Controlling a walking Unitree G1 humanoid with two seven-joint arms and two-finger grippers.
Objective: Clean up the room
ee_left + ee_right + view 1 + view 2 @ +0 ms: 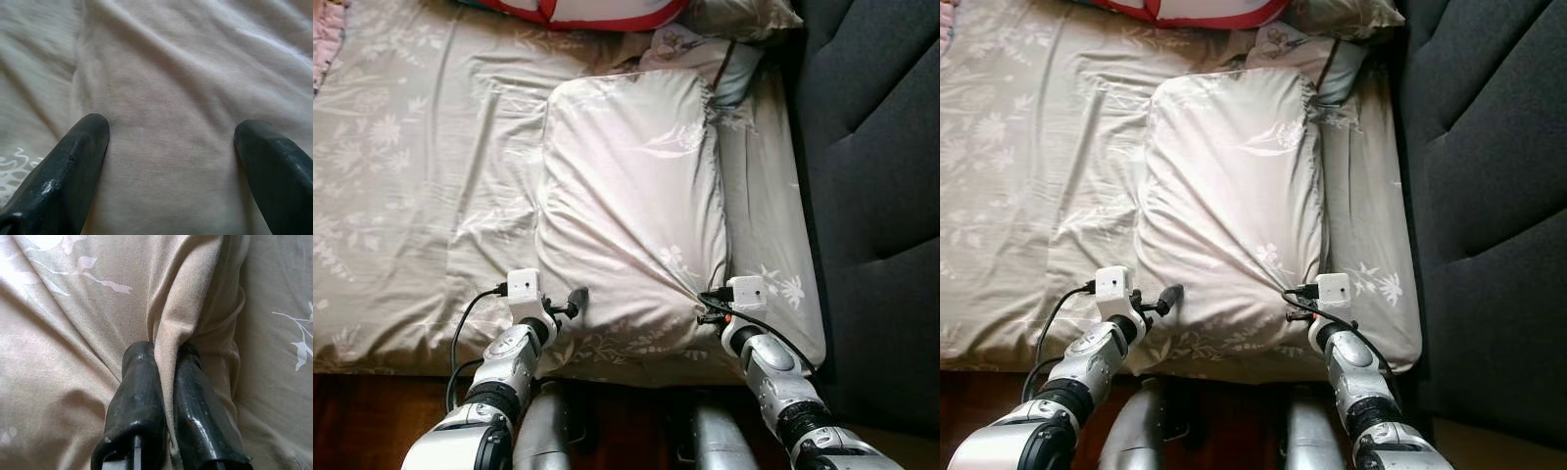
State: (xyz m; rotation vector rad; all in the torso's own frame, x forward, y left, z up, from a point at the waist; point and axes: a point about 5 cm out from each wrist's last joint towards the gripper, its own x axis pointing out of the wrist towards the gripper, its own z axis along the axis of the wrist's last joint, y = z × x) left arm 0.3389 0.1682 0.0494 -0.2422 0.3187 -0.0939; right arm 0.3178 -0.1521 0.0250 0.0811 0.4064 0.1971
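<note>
A large beige pillow [631,206] with a pale floral print lies on the bed [401,196], its near edge toward me. My right gripper [164,377] is shut on a pinched fold of the pillow's cover at its near right corner [705,299]. At the pillow's near left corner my left gripper [576,299] is open, one black finger [73,166] on each side of the fabric and resting against the pillow [166,122].
A dark grey upholstered headboard [876,176] runs along the right side. A second pillow [705,54] and a red-and-white cushion [587,12] lie at the far end. Dark wood floor [352,411] shows below the mattress edge.
</note>
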